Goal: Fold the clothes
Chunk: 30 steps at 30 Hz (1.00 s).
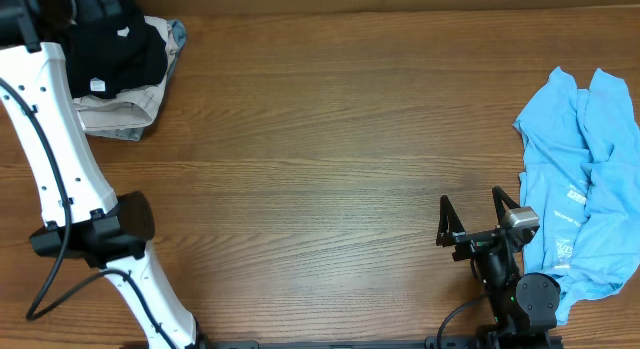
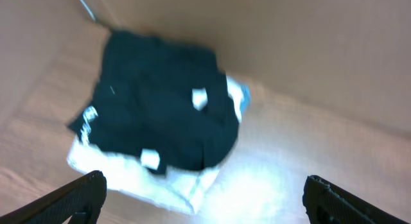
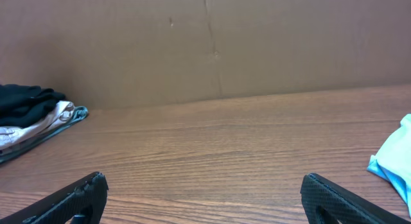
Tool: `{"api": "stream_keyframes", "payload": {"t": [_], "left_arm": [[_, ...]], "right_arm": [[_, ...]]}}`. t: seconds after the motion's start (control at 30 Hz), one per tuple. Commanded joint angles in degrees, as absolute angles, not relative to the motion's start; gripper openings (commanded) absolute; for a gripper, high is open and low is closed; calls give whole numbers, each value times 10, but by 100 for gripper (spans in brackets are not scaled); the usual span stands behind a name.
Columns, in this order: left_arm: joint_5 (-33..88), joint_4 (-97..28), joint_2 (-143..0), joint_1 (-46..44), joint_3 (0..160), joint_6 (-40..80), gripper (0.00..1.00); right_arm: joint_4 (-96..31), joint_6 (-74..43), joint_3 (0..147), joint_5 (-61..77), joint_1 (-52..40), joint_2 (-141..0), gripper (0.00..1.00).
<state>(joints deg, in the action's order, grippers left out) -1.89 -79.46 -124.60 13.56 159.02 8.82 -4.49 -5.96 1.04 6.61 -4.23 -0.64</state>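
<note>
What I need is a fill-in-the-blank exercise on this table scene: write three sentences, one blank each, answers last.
The crumpled light blue shirt lies at the wooden table's ____ edge.
The top garment of the folded clothes pile in the far left corner is ____ in colour.
The right gripper, beside that shirt, has its jaws ____.
Missing words: right; black; open.

A folded black garment (image 1: 115, 51) lies atop folded beige clothes (image 1: 118, 115) at the far left corner of the table (image 1: 330, 139); a crumpled light-blue T-shirt (image 1: 585, 179) sprawls at its right edge
</note>
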Motion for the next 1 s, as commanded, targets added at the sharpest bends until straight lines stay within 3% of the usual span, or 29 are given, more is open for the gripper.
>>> {"api": "stream_keyframes", "payload": {"t": [0.0, 0.4, 0.73, 0.97], "left_arm": [[-15, -795, -1153, 114, 1490, 90, 100], [-14, -795, -827, -4, 1128, 90, 100], [-15, -797, -622, 41, 901, 89, 100], [-27, -679, -466, 43, 709, 108, 100]], "right_arm": [[-43, -58, 4, 60, -45, -2, 100], [-43, -58, 4, 60, -45, -2, 100], [-43, -58, 4, 60, -45, -2, 100], [-43, -58, 4, 60, -45, -2, 100]]}}
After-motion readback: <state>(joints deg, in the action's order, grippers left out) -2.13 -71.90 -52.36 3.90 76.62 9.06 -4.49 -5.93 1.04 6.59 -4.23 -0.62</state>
